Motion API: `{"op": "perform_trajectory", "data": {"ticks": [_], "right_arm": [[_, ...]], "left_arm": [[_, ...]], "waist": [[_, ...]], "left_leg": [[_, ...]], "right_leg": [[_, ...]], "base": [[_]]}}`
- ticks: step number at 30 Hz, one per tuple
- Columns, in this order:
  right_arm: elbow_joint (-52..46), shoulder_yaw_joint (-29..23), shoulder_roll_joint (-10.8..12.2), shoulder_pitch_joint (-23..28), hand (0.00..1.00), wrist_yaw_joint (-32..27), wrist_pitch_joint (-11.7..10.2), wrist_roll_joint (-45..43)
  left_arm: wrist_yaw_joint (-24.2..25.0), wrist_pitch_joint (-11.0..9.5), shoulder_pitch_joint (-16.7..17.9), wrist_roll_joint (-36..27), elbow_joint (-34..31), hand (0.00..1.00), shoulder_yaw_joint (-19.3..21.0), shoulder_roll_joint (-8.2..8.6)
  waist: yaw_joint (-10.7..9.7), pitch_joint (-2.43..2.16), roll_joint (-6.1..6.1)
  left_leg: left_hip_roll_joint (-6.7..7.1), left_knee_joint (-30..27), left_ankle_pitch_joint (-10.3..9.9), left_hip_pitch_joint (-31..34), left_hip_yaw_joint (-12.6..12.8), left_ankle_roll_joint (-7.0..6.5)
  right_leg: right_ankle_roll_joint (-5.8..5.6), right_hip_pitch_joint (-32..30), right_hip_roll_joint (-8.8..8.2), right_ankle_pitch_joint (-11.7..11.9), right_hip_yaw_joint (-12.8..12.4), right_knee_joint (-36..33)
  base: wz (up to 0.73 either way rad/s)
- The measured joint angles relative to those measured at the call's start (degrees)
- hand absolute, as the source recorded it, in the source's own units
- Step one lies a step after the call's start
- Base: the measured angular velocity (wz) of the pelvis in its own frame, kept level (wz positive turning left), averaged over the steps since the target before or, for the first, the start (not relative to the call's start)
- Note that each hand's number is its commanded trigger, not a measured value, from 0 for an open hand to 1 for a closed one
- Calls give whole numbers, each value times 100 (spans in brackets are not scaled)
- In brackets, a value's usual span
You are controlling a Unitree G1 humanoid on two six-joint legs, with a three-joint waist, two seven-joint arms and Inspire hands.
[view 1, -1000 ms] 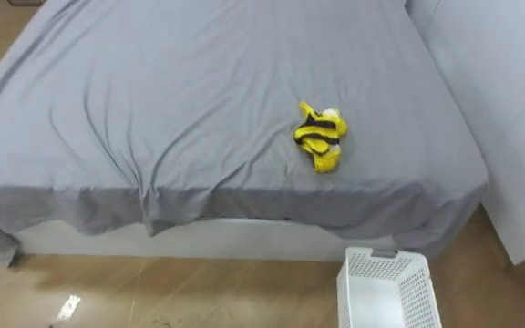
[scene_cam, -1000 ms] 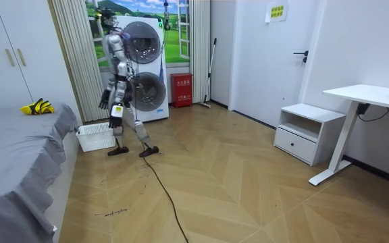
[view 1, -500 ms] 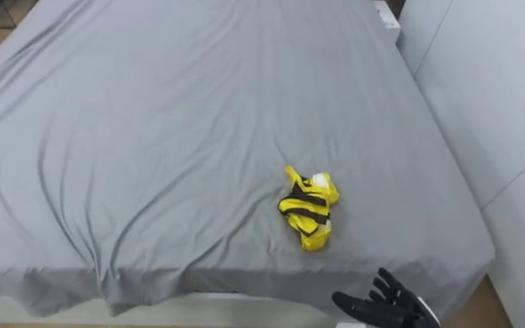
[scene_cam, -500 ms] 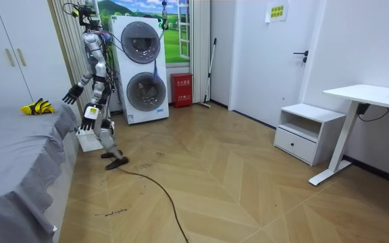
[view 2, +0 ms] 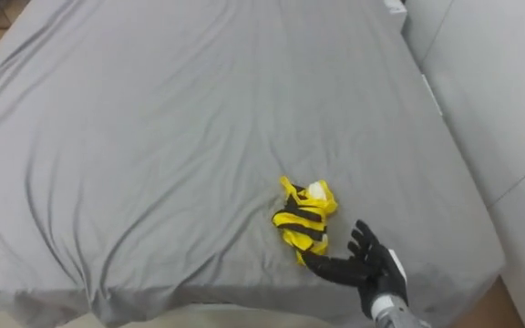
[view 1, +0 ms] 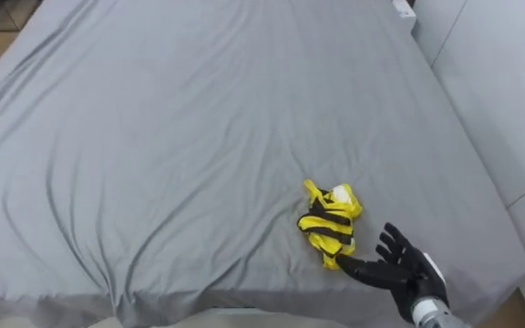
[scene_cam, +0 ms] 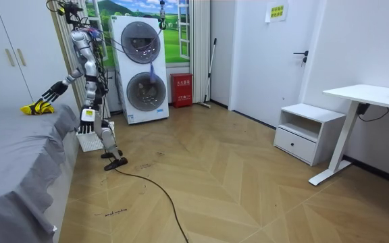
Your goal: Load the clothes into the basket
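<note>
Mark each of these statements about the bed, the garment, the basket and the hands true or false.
1. The yellow-and-black striped garment lies on the grey bedsheet. True.
2. The right hand is closed round the garment. False: it is open with its fingers spread, at the garment's near edge.
3. The white plastic laundry basket stands on the bed. False: it stands on the wooden floor by the robot's legs.
4. The left hand hangs at the robot's side. True.
</note>
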State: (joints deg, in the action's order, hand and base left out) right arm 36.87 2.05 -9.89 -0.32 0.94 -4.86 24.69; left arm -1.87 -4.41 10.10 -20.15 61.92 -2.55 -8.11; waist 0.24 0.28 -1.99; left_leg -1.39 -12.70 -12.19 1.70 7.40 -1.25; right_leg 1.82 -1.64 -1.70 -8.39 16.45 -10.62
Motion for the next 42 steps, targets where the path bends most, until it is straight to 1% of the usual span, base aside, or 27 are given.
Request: {"op": "perform_trajectory", "data": {"ticks": [1, 2, 4, 5, 7, 9, 12, 15, 17, 18, 21, 23, 26, 27, 31, 33, 36, 38, 40, 42], "right_arm": [[-14, -2, -1, -36, 0, -38, 0, 0], [-17, -2, -1, -102, 0, -81, -1, -21], [-17, 14, 11, -155, 0, -91, -5, -16], [-18, 78, 15, -173, 0, -99, -6, 4], [-26, 179, 16, -173, 0, -103, -6, -33], [-26, 303, 14, -173, 0, -100, -20, -34], [-71, 441, 16, -174, 0, -70, -20, -40], [-159, 537, 13, -174, 0, -73, -21, -37], [-179, 604, 16, -180, 0, -75, -21, -42], [-193, 626, 15, -184, 0, -80, -21, -43], [-199, 668, 15, -205, 0, -135, -22, -49], [-260, 683, 15, -222, 0, -163, -22, -211], [-265, 684, 15, -315, 0, -167, -25, -234], [-273, 685, 15, -354, 0, -182, -25, -215], [-275, 684, 15, -499, 0, -359, -24, -242], [-51, 665, 5, -740, 0, -446, -24, -230], [388, 618, 1, -981, 0, -607, -13, -113], [660, 552, -2, -1158, 0, -722, -1, 42], [839, 494, -9, -1330, 0, -843, 0, 172], [991, 336, -26, -1463, 0, -966, 0, 182]], "left_arm": [[0, 24, -8, 11, 0, 0, 4, -4], [0, 30, -29, 90, 3, 0, 7, -14], [-1, 29, -77, 233, 33, 0, 35, -42], [-2, 28, -77, 233, 40, 0, 45, -55], [-2, 23, -27, 223, 53, 0, 58, -43], [-4, -34, -38, 206, 54, 0, 67, -33], [-15, -137, -38, 207, 54, 0, 67, -27], [-22, -192, -36, 164, 59, 0, 66, -32], [-21, -205, -48, 163, 55, 0, 76, -46], [-21, -204, -50, 168, 55, 0, 112, -44], [-21, -198, -56, 173, 56, 0, 122, -44], [-7, -194, -70, 188, 75, 0, 126, -41], [-4, -163, -173, 187, 191, 0, 123, -32], [-6, -124, -186, 180, 218, 0, 120, -31], [-35, -55, -189, 168, 223, 0, 137, -32], [-36, -14, -191, 170, 225, 0, 249, -22], [-36, 38, -191, 167, 216, 0, 247, -41], [-31, 42, -188, 163, 221, 0, 236, -41], [-30, 65, -189, 171, 220, 0, 240, -43], [-38, 75, -191, 165, 218, 0, 239, -41]], "waist": [[3, 6, -12], [15, 3, -40], [56, -26, -95], [140, -20, -118], [191, -21, -133], [304, -10, -151], [390, 8, -191], [475, 8, -241], [489, 23, -286], [496, 19, -296], [499, 21, -292], [502, 36, -264], [499, 63, -217], [499, 40, -196], [515, 4, -164], [499, 3, -166], [494, 5, -159], [512, 6, -159], [502, 11, -150], [501, 26, -126]], "left_leg": [[9, -2, 2, 26, -7, -4], [20, -7, 10, 108, -6, -17], [26, -5, 16, 187, -8, -31], [28, 2, 19, 195, -10, -35], [32, 20, 19, 162, -6, -35], [30, 53, 20, 152, -3, -37], [19, 70, 19, 159, 0, -36], [20, 90, 20, 159, 4, -36], [19, 87, 19, 170, 3, -36], [20, 86, 19, 183, 2, -36], [23, 87, 17, 186, 3, -38], [21, 87, 17, 238, 2, -38], [17, 92, 17, 289, -10, -38], [15, 94, 17, 323, -11, -38], [17, 81, 20, 389, -10, -37], [19, -8, 23, 532, -13, -41], [38, -50, 25, 604, -137, -45], [39, -49, 26, 618, -160, -45], [42, -48, 26, 642, -188, -45], [53, -50, 29, 672, -229, -50]], "right_leg": [[-4, -14, -15, -2, 19, -4], [-10, -72, -33, -3, 33, -16], [-20, -164, -50, 4, 80, -19], [-23, -177, -50, 7, 85, -15], [-24, -158, -50, 7, 78, -15], [-24, -170, -40, 7, 62, -14], [-24, -184, -29, 7, 66, -12], [-23, -197, -26, 7, 75, -12], [-23, -199, -24, 7, 77, 0], [-23, -210, -23, 8, 76, 0], [-24, -210, -25, 8, 78, -1], [-24, -235, -22, 8, 83, -2], [-21, -270, -23, 10, 86, -4], [-21, -308, -22, 10, 84, -7], [-15, -416, -23, 13, 78, -9], [-14, -513, -35, 14, 84, -14], [-14, -527, -47, 14, 141, -2], [-15, -528, -49, 14, 188, 0], [-15, -532, -53, 14, 230, 9], [-15, -541, -63, 14, 267, 12]], "base": [[19], [12], [8], [0], [-4], [-5], [0], [0], [0], [0], [0], [0], [0], [0], [0], [0], [14], [11], [9], [11]]}}
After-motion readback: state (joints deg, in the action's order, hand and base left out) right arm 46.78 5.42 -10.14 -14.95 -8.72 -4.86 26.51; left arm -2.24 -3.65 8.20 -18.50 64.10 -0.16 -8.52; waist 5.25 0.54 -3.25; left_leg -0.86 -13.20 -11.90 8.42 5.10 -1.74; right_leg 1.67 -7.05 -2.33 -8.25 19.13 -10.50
